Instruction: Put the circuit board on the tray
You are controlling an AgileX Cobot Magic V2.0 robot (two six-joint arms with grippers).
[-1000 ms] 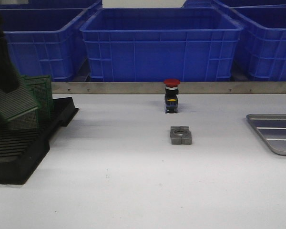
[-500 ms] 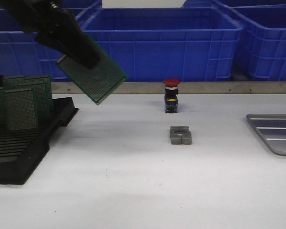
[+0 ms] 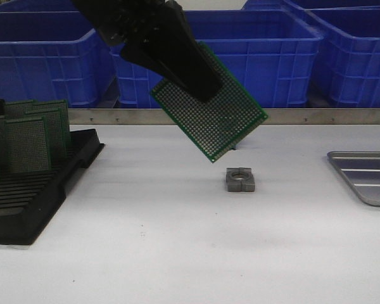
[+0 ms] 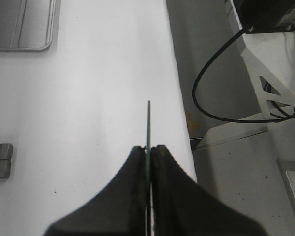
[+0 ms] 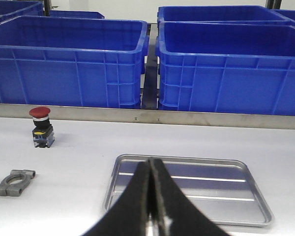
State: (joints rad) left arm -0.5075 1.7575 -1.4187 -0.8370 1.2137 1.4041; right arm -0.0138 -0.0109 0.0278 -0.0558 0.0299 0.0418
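Front view: the left gripper carries the circuit board tilted above mid-bench, the tray far right and bare.
Left wrist view: jaws pinch the board's edge.
Right wrist view: right gripper closed, empty.
Transfer and placing remain.

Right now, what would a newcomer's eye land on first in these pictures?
The green circuit board, tilted in mid-air above the table's middle and clamped by the left tool, dominates the front view. Behind it runs a row of blue crates. The empty silver tray lies at the table's right edge, the black rack of boards at its left.
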